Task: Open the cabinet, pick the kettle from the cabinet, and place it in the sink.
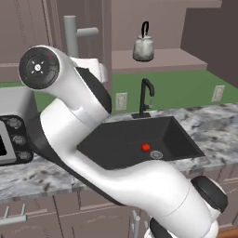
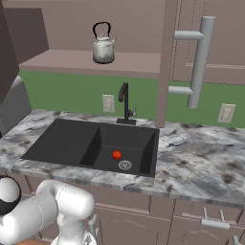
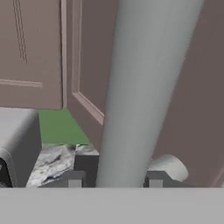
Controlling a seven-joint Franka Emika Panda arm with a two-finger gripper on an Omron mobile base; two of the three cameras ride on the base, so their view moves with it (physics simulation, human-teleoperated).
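Both doors of the cabinet [image 1: 158,60] stand open, and the kettle [image 1: 143,49] [image 2: 104,49] sits upright on its shelf [image 2: 72,60], silvery with a black arched handle. My gripper [image 3: 114,180] is at the left door's grey bar handle [image 3: 140,87] [image 1: 71,35]. One fingertip stands on each side of the bar, with a slight gap on the left side. The right door [image 2: 225,38] swings out over the counter with its own bar handle [image 2: 201,62]. Below lies the dark sink [image 1: 121,139] [image 2: 62,141]. My arm crosses in front of its left part in the left base view.
A small red ball [image 1: 146,148] [image 2: 116,154] lies near the drain. The black faucet [image 1: 146,95] [image 2: 125,103] rises behind the basin. A grey appliance with knobs [image 1: 11,135] [image 3: 17,144] stands on the counter at the left. Base cabinets [image 2: 210,222] run below.
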